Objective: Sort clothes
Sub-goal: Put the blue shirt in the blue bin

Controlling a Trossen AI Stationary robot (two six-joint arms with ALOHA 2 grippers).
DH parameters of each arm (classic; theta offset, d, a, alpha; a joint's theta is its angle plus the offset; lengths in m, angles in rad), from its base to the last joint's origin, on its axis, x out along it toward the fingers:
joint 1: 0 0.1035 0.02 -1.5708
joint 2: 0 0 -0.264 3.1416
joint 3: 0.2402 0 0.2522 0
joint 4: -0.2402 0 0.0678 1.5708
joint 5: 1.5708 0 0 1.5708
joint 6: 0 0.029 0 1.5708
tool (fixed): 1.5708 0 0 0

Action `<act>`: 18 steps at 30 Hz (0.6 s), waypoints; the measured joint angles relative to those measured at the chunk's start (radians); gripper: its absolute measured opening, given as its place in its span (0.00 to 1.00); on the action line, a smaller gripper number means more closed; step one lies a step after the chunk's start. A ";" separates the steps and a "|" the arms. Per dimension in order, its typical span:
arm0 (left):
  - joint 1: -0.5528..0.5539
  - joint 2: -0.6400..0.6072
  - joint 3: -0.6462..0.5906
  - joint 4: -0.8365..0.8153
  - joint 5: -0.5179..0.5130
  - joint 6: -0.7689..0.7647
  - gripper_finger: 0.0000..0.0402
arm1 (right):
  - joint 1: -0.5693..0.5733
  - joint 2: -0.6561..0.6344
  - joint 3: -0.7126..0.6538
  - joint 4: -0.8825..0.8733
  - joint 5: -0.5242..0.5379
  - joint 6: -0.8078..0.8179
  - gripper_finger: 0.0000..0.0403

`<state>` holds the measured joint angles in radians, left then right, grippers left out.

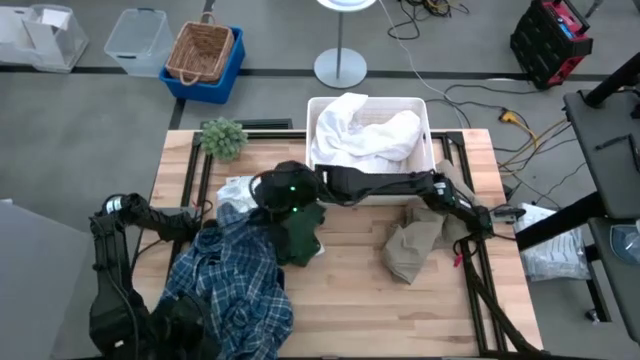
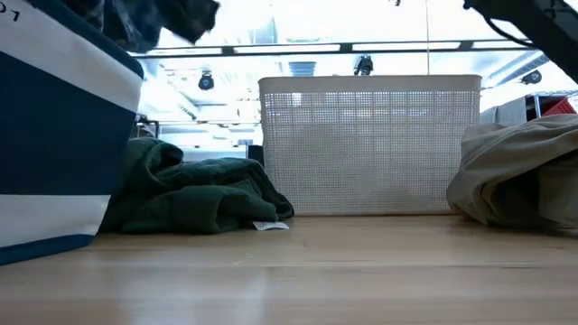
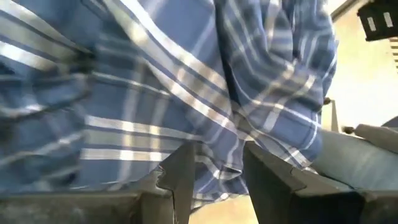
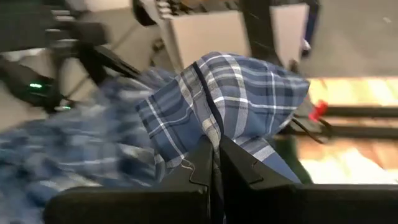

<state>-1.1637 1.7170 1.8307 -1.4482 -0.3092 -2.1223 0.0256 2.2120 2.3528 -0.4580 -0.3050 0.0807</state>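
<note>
Both grippers are at the plaid shirt [image 1: 232,283] at the lower left of the bench [image 1: 370,300]: the right gripper [image 4: 216,163] pinched shut on a fold, the left gripper [image 3: 217,177] part-open with cloth between its fingers.

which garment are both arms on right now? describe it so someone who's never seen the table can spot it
Start at the white bin at the table's far edge, then go to the near left corner. The big crumpled plaid shirt lies there, with the left gripper part-open at it and the right gripper shut on its fabric. It is the only patterned piece, blue with white checks; the dark green garment beside it and the khaki one are plain.
</note>
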 joint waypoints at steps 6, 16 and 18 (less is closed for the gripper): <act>-0.001 -0.003 0.108 -0.122 -0.196 0.012 0.29 | 0.089 -0.046 0.003 0.061 -0.051 0.001 0.02; 0.002 -0.006 0.349 -0.123 -0.547 0.238 0.29 | 0.246 -0.028 -0.003 0.129 -0.031 -0.013 0.02; 0.002 -0.007 0.395 -0.123 -0.550 0.284 0.29 | 0.267 -0.011 -0.003 0.144 -0.004 -0.011 0.02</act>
<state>-1.1618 1.7100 2.2260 -1.5711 -0.8589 -1.8384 0.2929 2.2012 2.3493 -0.3137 -0.3089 0.0694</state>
